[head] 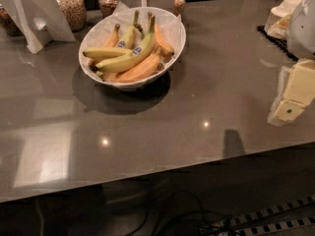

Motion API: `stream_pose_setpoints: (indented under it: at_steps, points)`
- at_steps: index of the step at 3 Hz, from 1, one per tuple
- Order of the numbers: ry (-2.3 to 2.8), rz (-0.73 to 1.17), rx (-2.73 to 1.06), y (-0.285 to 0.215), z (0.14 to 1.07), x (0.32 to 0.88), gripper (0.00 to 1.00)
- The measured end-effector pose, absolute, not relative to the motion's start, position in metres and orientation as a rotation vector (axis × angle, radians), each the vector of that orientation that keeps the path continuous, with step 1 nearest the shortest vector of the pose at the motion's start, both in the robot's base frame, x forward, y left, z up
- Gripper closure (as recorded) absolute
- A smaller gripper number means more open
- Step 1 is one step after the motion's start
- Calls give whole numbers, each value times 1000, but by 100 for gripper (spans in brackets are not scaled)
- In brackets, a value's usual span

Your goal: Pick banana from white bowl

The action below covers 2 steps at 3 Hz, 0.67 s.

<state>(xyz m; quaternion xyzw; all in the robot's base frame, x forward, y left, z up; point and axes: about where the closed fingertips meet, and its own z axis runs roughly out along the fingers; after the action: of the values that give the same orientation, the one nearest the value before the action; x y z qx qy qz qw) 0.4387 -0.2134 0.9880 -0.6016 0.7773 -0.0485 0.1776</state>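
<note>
Claw (284, 113) low over right end of counter (197, 107), its state impossible to tell, banana (129, 59) lying atop other bananas (140, 70) in bowl (175, 23), well left of claw, farther back

The gripper (294, 95) is held over the table (206, 73). Well apart to its left, the banana (123, 60) is seen lying in the white bowl (179, 31) among other bananas (140, 71).

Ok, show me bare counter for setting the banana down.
Bare: the counter between white bowl and the gripper at the right edge, plus the front strip. Crowded: behind the bowl, around jars and card stand.
</note>
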Motion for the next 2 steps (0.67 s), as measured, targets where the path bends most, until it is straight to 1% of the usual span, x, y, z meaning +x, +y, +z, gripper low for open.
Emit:
stream_pose_setpoints:
  at_steps: [1, 2]
  points:
    - [2199, -137, -1702, -213, 988, 439, 0]
    - [2119, -143, -1699, -201, 997, 452, 0]
